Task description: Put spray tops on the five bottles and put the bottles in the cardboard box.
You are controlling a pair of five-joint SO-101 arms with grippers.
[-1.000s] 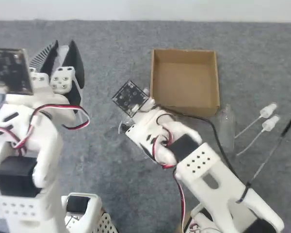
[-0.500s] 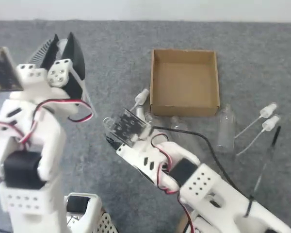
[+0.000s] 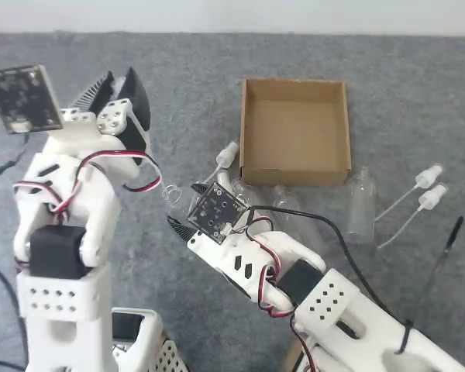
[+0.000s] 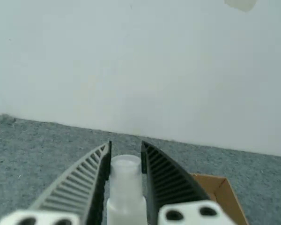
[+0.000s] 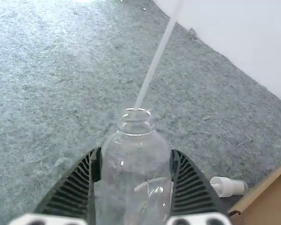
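The left gripper [image 4: 125, 149] is held high and pinches a spray top [image 4: 125, 185]; the right gripper [image 5: 135, 159], lower, clasps a bottle [image 5: 133, 183].

bottle [image 3: 360, 203] x4, spray top [image 3: 428, 177] x4, cardboard box [image 3: 294, 82] x1, robot arm [image 3: 62, 232] x2

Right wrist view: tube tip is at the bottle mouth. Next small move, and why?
Probably ease the left gripper down along the tube's own line, so the tube slides deeper into the bottle. The tip sits just at the open neck. The spray top is clamped in the left gripper, well short of the neck, and the right gripper grips the bottle's body.
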